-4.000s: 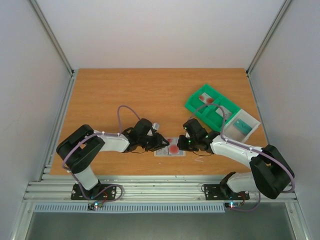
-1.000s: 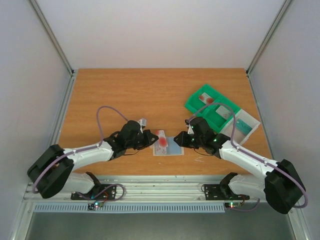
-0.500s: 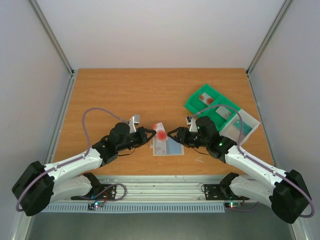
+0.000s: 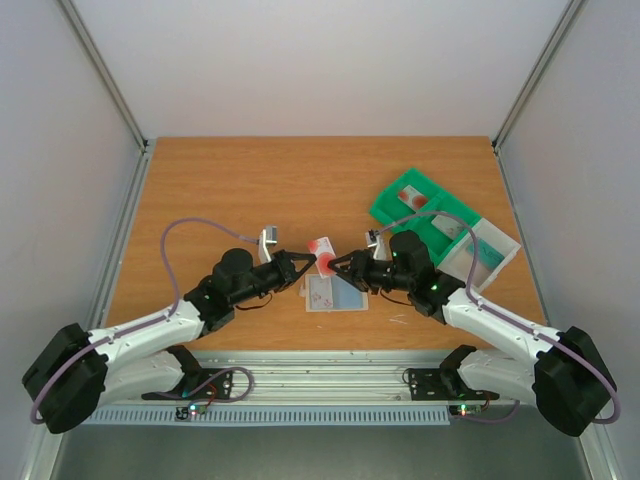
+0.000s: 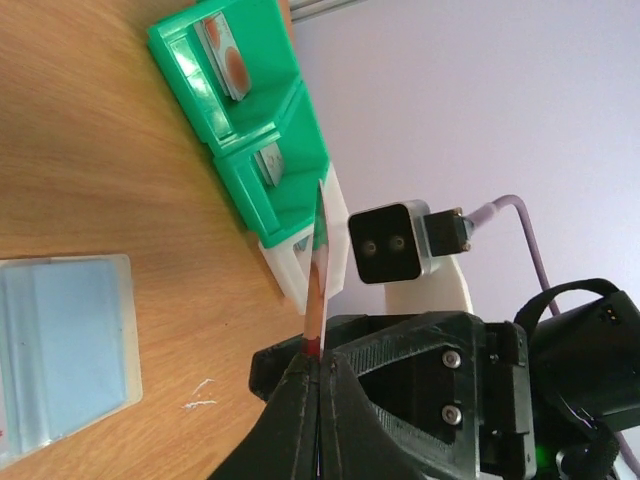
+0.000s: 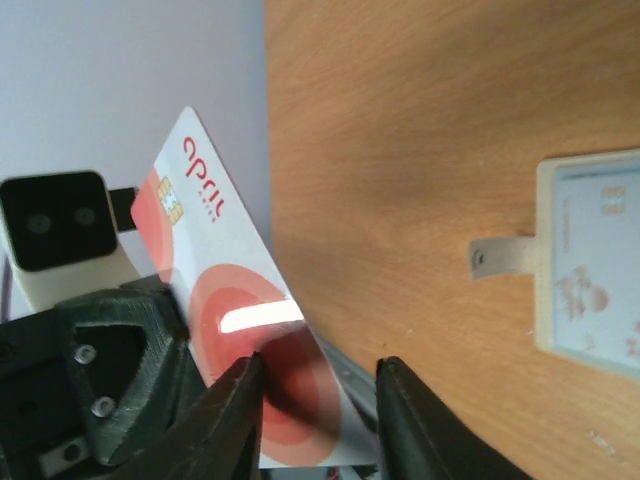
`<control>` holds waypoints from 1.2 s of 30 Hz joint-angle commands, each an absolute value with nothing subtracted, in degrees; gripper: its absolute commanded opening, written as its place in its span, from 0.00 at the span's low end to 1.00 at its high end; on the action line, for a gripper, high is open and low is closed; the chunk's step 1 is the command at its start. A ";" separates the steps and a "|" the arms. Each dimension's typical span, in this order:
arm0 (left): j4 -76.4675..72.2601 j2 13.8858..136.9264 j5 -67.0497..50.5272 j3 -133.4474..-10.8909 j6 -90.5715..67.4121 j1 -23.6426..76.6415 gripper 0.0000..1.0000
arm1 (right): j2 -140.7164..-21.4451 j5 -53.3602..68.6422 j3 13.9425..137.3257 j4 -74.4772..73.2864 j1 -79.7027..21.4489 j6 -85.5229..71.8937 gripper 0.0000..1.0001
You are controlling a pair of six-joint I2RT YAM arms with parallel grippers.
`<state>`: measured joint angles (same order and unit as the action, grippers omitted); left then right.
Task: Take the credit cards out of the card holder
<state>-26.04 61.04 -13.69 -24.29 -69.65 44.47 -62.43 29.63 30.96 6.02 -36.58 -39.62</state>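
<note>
1. Left gripper [image 4: 303, 268]: fingers pressed together on the lower edge of a red-and-white credit card [image 4: 322, 253]; it holds the card upright in the air, above the far edge of the card holder [image 4: 338, 295]; in the left wrist view the card [image 5: 318, 262] appears edge-on, rising from the closed fingertips.
2. Right gripper [image 4: 342, 266]: raised just right of the held card, above the card holder's far right corner; in the right wrist view its fingers [image 6: 240, 400] stand apart, with the card's lower corner [image 6: 335, 420] showing between them; whether they touch the card cannot be told.
3. Card holder: flat on the table [image 4: 250, 190], clear of both grippers; a blue-grey card [image 5: 60, 340] still lies inside it; its tab [image 6: 498, 257] projects from one short edge.
4. Green compartment tray [image 4: 425, 215]: well to the right of and beyond the card holder.
5. Change over four seconds: both grippers were then low at the card holder, with the red-marked card lying on it; the card is now lifted clear of it.
6. Change over half a second: the card stands slightly higher and further from the card holder's near edge; the right gripper has closed in on it from the right; the card holder has not shifted.
</note>
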 commanded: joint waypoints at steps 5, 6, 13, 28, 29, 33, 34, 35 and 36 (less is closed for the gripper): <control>-33.19 61.64 -15.54 -23.71 -70.00 44.78 0.02 | -60.15 32.28 30.17 7.38 -36.42 -35.86 0.05; -32.81 61.07 -15.75 -23.65 -69.59 44.82 0.05 | -59.38 32.45 30.41 6.10 -36.41 -34.50 0.02; -17.41 55.58 -23.95 -28.70 -56.91 44.39 0.37 | -53.83 37.91 36.65 -11.21 -36.21 -19.87 0.01; 4.09 44.79 -31.12 -31.78 -46.65 42.95 0.60 | -50.05 55.16 43.50 -25.49 -36.16 -4.58 0.01; 5.15 44.74 -31.64 -32.49 -45.68 42.96 0.60 | -49.99 56.21 43.73 -25.41 -36.15 -4.45 0.01; 7.13 45.55 -34.35 -34.27 -43.42 42.92 0.57 | -50.07 56.92 44.16 -26.29 -36.18 -3.91 0.01; 6.91 45.83 -34.97 -34.35 -43.22 42.90 0.55 | -50.28 57.09 44.13 -26.28 -36.11 -3.87 0.01; 6.34 46.09 -35.53 -34.40 -43.21 42.87 0.53 | -50.53 57.37 44.07 -26.21 -36.19 -3.99 0.01; 5.58 46.40 -36.11 -34.25 -43.37 42.89 0.50 | -50.79 57.65 43.99 -25.99 -36.19 -4.22 0.01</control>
